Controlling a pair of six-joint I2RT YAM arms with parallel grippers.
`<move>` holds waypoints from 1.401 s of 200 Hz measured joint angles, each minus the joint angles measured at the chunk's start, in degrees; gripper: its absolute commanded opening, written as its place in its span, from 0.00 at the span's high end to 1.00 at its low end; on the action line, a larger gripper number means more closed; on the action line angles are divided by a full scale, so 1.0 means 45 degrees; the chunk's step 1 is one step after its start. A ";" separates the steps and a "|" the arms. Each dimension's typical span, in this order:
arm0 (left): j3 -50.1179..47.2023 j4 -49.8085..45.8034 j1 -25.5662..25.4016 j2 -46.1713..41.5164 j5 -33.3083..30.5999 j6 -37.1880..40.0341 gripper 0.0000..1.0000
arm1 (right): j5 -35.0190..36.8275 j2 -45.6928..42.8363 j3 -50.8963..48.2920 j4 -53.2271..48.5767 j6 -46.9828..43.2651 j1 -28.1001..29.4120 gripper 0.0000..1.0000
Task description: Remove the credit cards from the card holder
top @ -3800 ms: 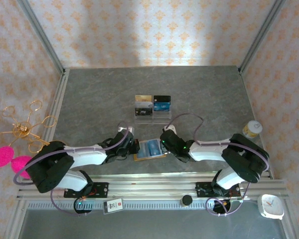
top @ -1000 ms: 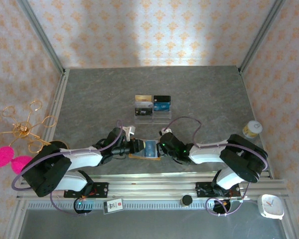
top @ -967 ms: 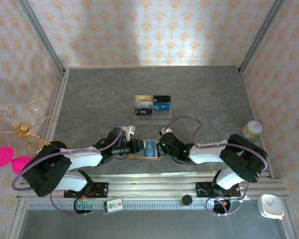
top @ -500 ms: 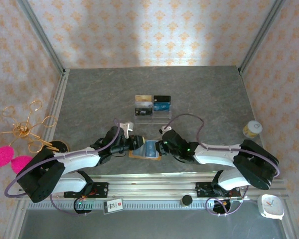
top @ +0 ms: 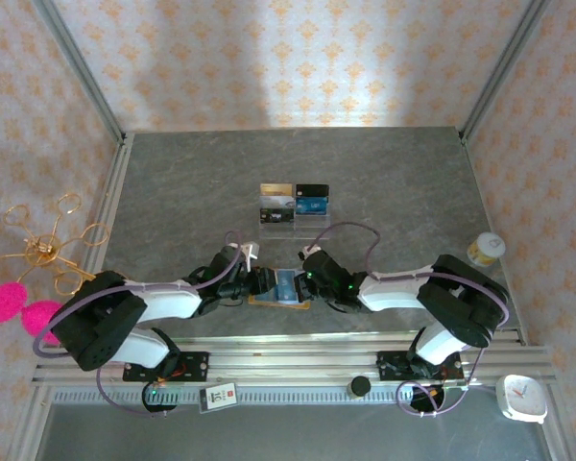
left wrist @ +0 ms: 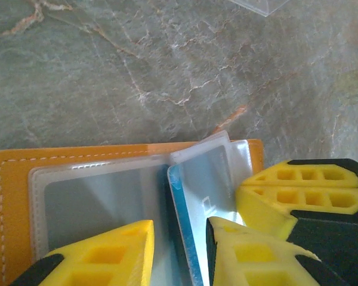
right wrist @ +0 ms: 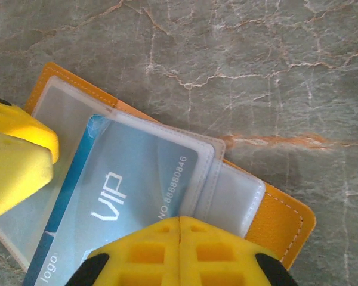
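While splayed open on the veined grey surface, tan-orange stitched-leather card holder between both tools. Glossy clear sleeves fanned inside; light blue "VIP" credit card poking out of one sleeve, skewed across the holder's middle. Over the holder's left half, left tool, ribbed yellow fingers apart, card's thin edge in the gap. At the holder's right side, right tool, fingers closed together over a sleeve edge; can't tell whether anything pinched.

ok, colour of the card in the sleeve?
Light blue card, white VIP lettering; right wrist view shows it best.
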 measured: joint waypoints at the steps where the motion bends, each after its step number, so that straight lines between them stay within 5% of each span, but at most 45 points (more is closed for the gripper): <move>1: 0.0000 0.0005 0.0000 0.0000 0.0000 0.0000 0.69 | 0.0000 0.0000 -0.0005 0.0000 0.0000 0.0000 0.95; 116: -0.0068 0.1268 -0.0272 0.0748 0.0136 -0.0505 0.78 | -0.0034 0.0000 -0.0403 0.0782 0.0243 0.0000 0.97; 161: -0.0238 0.1486 -0.0272 0.0845 0.0087 -0.0816 0.88 | -0.0029 0.0000 -0.0466 0.0908 0.0248 0.0000 0.97; 176: -0.0277 0.1545 -0.0272 0.0850 0.0087 -0.0976 1.00 | -0.0029 -0.0010 -0.0495 0.0957 0.0257 0.0000 0.97; 280: -0.1477 0.1292 -0.0005 -0.1258 0.0243 -0.1224 1.00 | 0.0209 -0.0010 -0.0510 0.0981 0.0675 0.0024 0.98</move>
